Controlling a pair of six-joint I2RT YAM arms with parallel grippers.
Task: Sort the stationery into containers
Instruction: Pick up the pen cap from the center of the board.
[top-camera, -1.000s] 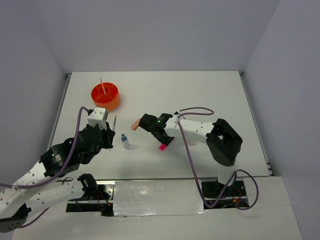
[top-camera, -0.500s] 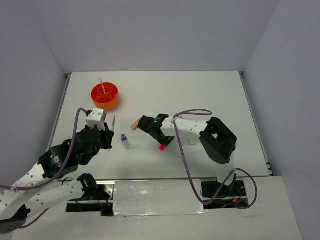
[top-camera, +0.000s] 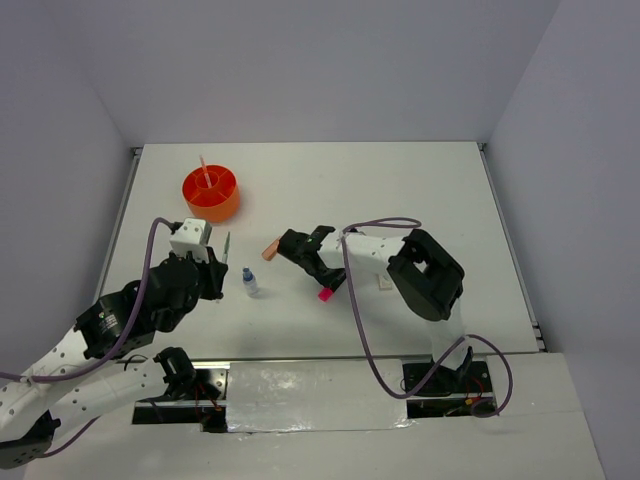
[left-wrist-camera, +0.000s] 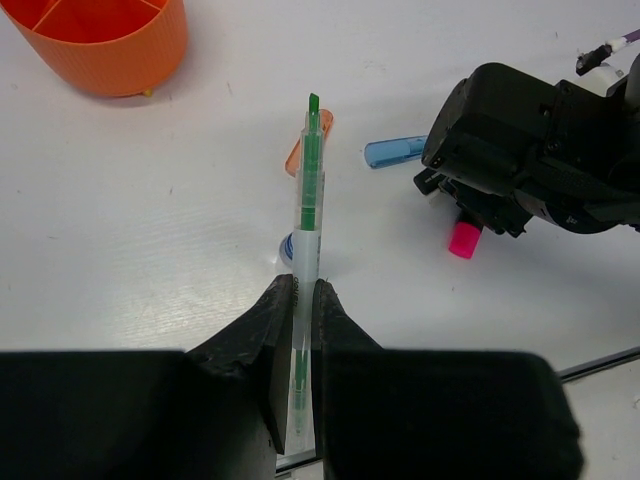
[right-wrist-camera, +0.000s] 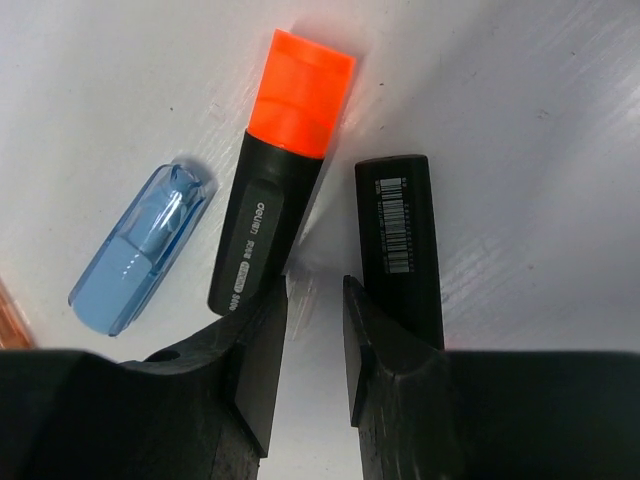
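Observation:
My left gripper (left-wrist-camera: 305, 290) is shut on a thin green pen (left-wrist-camera: 311, 200), which sticks out past the fingertips above the table; it shows in the top view as the green pen (top-camera: 227, 245). The round orange organiser (top-camera: 211, 193) stands at the far left with an orange pen (top-camera: 204, 170) upright in it. My right gripper (right-wrist-camera: 314, 285) is low over the table with its jaws a little apart and nothing between them. An orange-capped highlighter (right-wrist-camera: 270, 230) lies just left of its fingers, a black highlighter (right-wrist-camera: 398, 240) just right, and its pink cap (top-camera: 325, 295) shows from above.
A light-blue piece (right-wrist-camera: 140, 250) lies left of the orange-capped highlighter, and a salmon piece (top-camera: 270, 250) beyond it. A blue-capped clear bottle (top-camera: 248, 280) lies between the arms. A small pale block (top-camera: 385, 283) sits by the right arm. The organiser's wall (left-wrist-camera: 100, 45) is ahead-left of my left gripper.
The right gripper's jaws have narrowed and its arm has folded leftward, the gripper staying over the highlighters. The left gripper has drifted slightly, still holding the green pen.

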